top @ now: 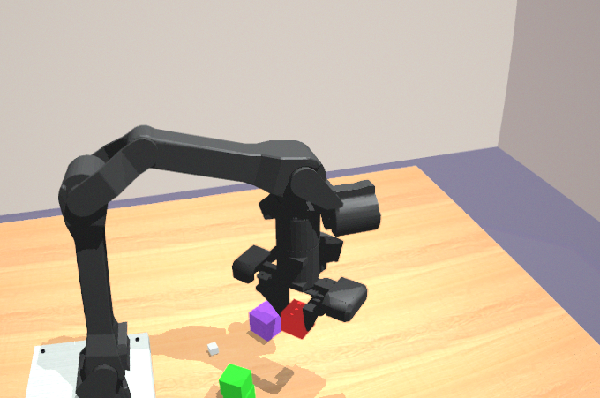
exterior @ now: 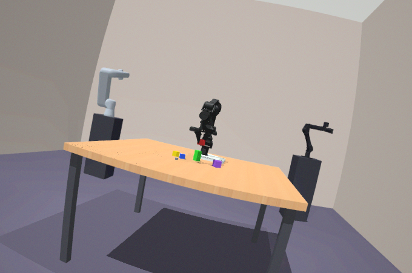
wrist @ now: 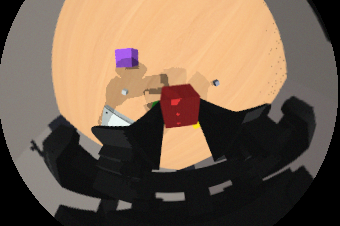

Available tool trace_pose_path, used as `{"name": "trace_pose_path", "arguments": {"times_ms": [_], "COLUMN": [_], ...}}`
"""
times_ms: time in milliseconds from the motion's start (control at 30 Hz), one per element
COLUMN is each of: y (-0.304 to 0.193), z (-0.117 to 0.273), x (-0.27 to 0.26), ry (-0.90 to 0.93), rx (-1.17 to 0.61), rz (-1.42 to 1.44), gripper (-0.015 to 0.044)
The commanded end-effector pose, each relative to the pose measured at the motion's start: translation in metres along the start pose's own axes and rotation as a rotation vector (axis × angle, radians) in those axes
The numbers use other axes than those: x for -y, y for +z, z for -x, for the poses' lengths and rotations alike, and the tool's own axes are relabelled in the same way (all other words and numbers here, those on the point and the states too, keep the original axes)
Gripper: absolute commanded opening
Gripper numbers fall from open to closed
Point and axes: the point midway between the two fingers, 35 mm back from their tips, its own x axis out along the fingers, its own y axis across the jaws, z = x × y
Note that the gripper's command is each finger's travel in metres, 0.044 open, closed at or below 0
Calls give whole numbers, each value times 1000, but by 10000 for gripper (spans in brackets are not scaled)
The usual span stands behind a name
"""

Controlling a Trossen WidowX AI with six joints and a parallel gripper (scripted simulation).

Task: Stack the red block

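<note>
Gripping red block (top: 295, 319) | end effector (top: 296, 313) partly closed | lifted above table (top: 450, 268)

My gripper (top: 295, 305) hangs above the table (top: 450, 278) with the red block (top: 295, 318) clamped between my fingers, so below it there is open air. The green tower (top: 236, 380) stands well apart from the purple block (top: 265, 319), with open room above it. A tiny white cube (top: 213, 348) lies nearer my base than either of them.
</note>
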Motion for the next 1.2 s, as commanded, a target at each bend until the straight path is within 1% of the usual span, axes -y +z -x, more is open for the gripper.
{"name": "trace_pose_path", "arguments": {"times_ms": [0, 567, 733, 1167], "y": [-20, -89, -92, -93], "z": [3, -6, -8, -39], "x": [-9, -47, -50, -50], "ry": [1, 4, 4, 4], "rx": [2, -3, -4, -4], "rz": [2, 1, 1, 1], "gripper": [0, 0, 0, 0]}}
